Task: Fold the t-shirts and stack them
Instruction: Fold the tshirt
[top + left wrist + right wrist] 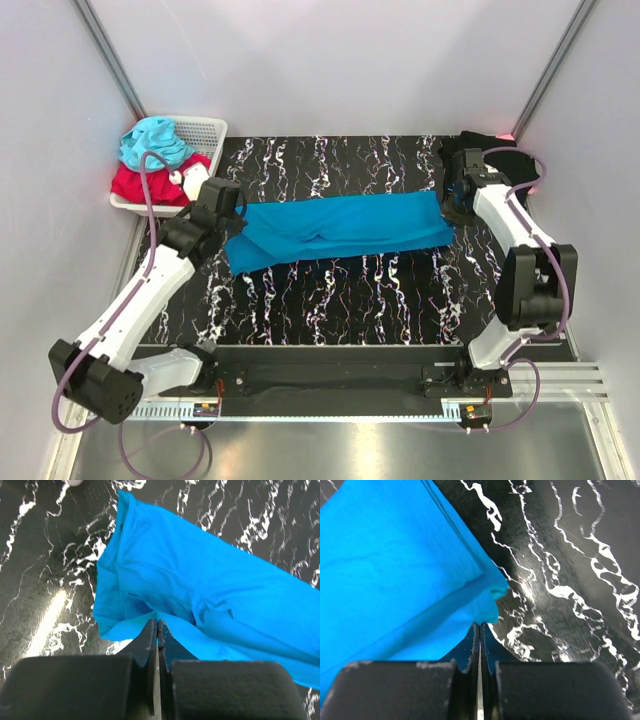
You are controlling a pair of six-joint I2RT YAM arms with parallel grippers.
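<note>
Soft matt blue t-shirt (340, 232); glossy marbled table (340, 300).

No text, number, brand or sign can be read in any view.

- Blue t-shirt (340, 232): plain cloth in all three views, no readable print or label.
- Marbled table top (350, 300): white veining only, no markings.
- White basket (205, 128): a small white part of the left arm shows by the red cloth (140, 185). It is too small to tell whether it bears writing.
- Left arm (150, 290) and right arm (515, 225): white and black housings, no lettering resolvable.
</note>
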